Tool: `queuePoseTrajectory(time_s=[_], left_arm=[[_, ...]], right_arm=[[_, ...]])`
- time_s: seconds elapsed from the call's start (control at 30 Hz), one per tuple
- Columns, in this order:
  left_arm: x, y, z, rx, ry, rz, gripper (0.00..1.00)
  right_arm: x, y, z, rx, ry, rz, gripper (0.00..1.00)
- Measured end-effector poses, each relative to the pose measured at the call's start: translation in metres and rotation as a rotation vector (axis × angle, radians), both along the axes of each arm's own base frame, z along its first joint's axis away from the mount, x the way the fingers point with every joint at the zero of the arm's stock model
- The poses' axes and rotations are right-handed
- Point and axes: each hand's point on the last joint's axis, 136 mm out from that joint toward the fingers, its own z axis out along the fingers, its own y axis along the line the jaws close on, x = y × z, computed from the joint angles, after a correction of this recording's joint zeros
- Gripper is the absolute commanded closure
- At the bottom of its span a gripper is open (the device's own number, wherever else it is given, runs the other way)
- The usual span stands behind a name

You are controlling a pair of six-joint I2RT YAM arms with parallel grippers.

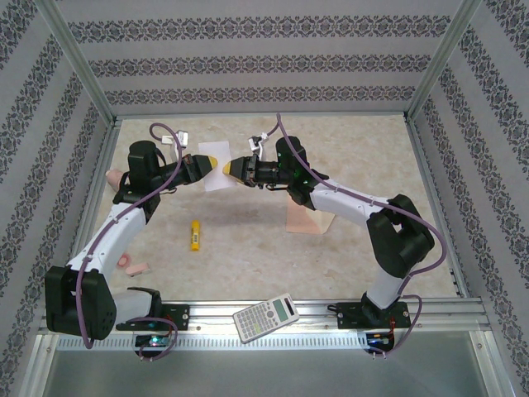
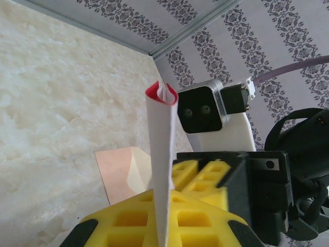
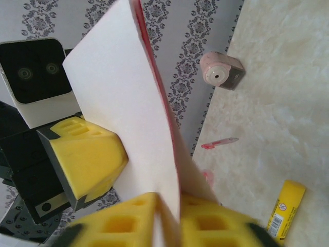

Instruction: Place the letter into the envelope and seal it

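The letter (image 1: 216,171), folded with its plain white back outward and a red edge showing, hangs in the air between both grippers. My left gripper (image 1: 212,163) is shut on its left edge; in the left wrist view the sheet (image 2: 160,149) stands upright, pinched between the yellow pads (image 2: 128,221). My right gripper (image 1: 229,168) is at the opposite edge. Its yellow pads (image 3: 128,218) stand slightly apart around the sheet (image 3: 123,98), with a gap on one side. The peach envelope (image 1: 304,218) lies flat on the table under the right arm, its flap open (image 2: 119,172).
A yellow glue stick (image 1: 195,236) lies left of centre. A calculator (image 1: 266,317) rests on the front rail. A pink sharpener (image 1: 116,176) and a pink eraser (image 1: 135,266) sit at the left. A pink pen (image 3: 220,143) lies on the table. Metal frame posts ring the table.
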Motion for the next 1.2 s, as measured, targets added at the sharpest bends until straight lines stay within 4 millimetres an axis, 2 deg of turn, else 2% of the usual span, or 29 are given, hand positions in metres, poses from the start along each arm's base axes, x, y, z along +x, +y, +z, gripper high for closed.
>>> queuePoseTrajectory(time_s=[0.13,0.2,0.33,0.47,0.6,0.83,1.0,1.1,1.2], left_arm=[[-0.001,-0.001,0.001,-0.001,-0.002,-0.006,0.95],[-0.002,-0.001,0.001,-0.003,-0.002,-0.010,0.95],[-0.005,-0.005,0.006,-0.015,-0.019,-0.042,0.95],[-0.011,-0.009,0.011,-0.029,-0.038,-0.086,0.95],[-0.015,-0.014,0.017,-0.042,-0.060,-0.124,0.95],[-0.018,-0.019,0.027,-0.061,-0.086,-0.150,0.95],[-0.017,-0.019,0.030,-0.063,-0.098,-0.149,0.95],[-0.015,-0.019,0.030,-0.063,-0.098,-0.149,0.95],[-0.013,-0.019,0.026,-0.063,-0.091,-0.148,0.95]], right_arm=[[0.000,-0.013,-0.008,-0.026,-0.014,-0.003,0.21],[0.002,-0.025,-0.008,-0.042,-0.032,-0.013,0.12],[0.011,-0.054,0.007,-0.049,-0.110,-0.037,0.10],[0.016,-0.070,0.020,-0.019,-0.174,-0.014,0.10],[0.008,-0.065,0.021,0.015,-0.206,0.067,0.11],[-0.005,-0.037,0.013,0.057,-0.217,0.201,0.16],[-0.017,-0.026,0.025,0.116,-0.239,0.259,0.23],[-0.021,-0.024,0.033,0.152,-0.256,0.283,0.33],[-0.023,-0.023,0.038,0.177,-0.268,0.297,0.53]])
